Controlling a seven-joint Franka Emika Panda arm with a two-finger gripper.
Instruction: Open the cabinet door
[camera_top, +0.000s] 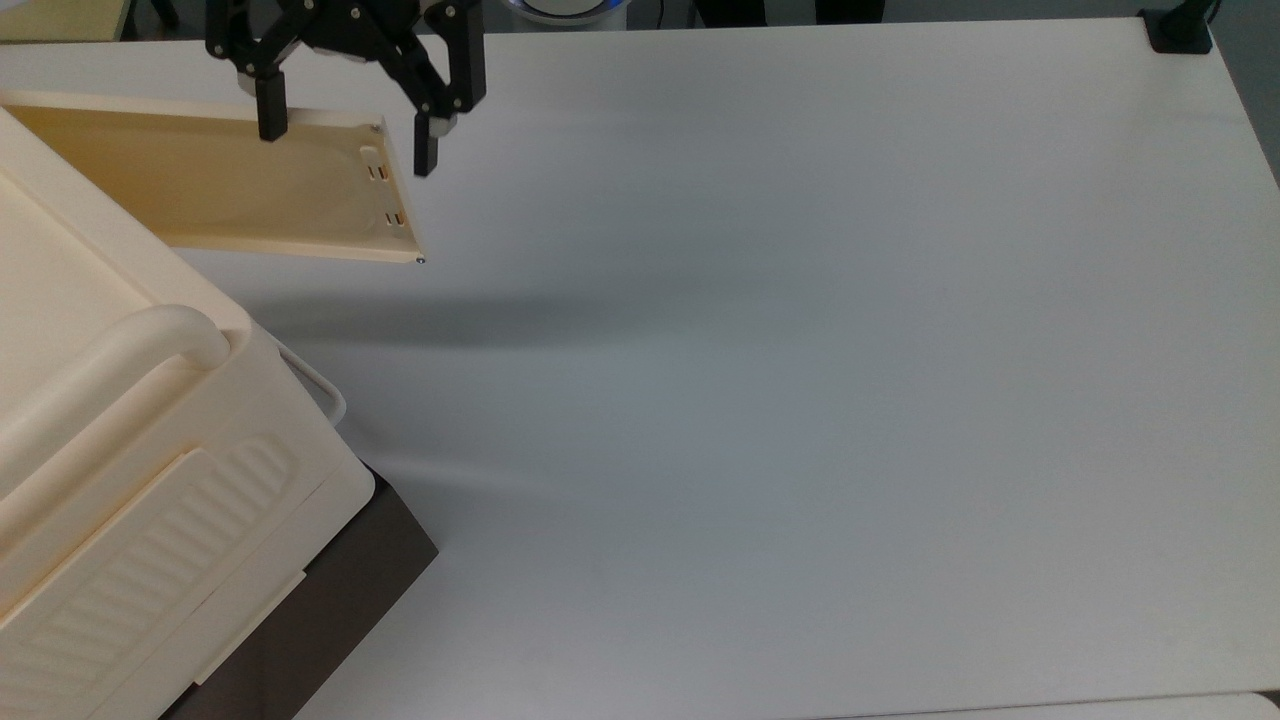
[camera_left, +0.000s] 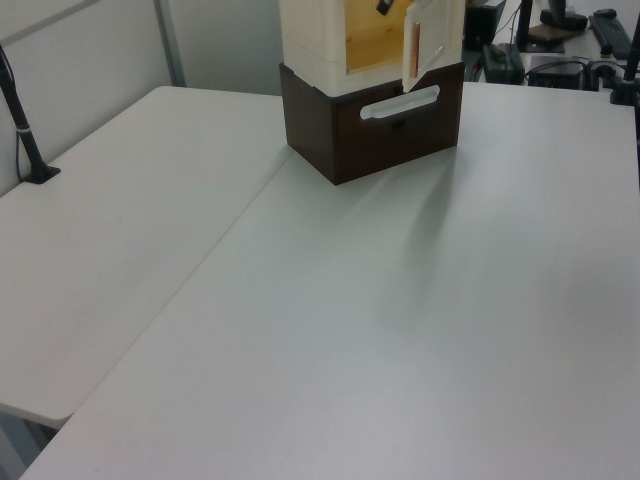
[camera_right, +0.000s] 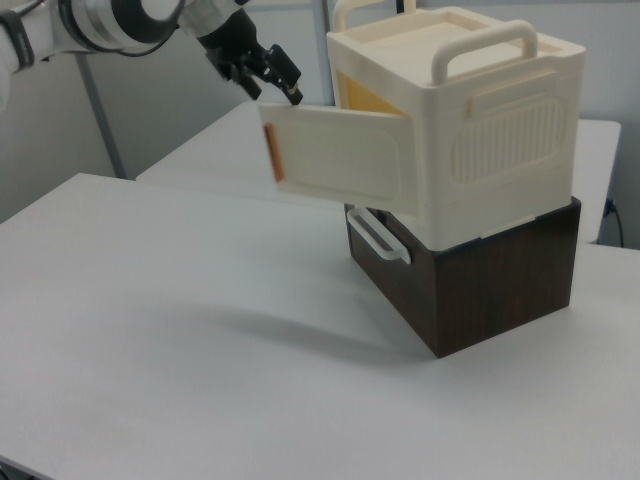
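Top view: we note the cabinet (camera_top: 120, 420), cream over a dark brown base (camera_top: 320, 610), standing at the tabletop's (camera_top: 800, 400) left edge and running down to its near-left corner. The door (camera_top: 220, 185) stands swung out from the cabinet, its yellowish inner face turned up toward the camera and its free edge, with two small slots and tiny screws, pointing to the top view's right; it sits close to the tabletop's far edge. The gripper (camera_top: 345, 135) hangs over the door's far free corner with its fingers spread wide and grasping nothing. One finger (camera_top: 270, 115) overlaps the door's far edge; the other (camera_top: 427, 150) lies just past the free edge, over bare tabletop. We cannot tell whether either touches the panel. A rounded bar handle (camera_top: 110, 360) crosses the cabinet's top, a ribbed panel (camera_top: 150, 590) marks its near side, and a white loop handle (camera_top: 320, 385) juts from the base. Right view: the door (camera_right: 335, 155) projects to the right view's left from the cabinet (camera_right: 470, 110), outer face toward us, and the gripper (camera_right: 272, 75) sits above and behind its upper free corner. Left view: the door (camera_left: 417, 45) shows nearly edge-on, angled out before the opening.
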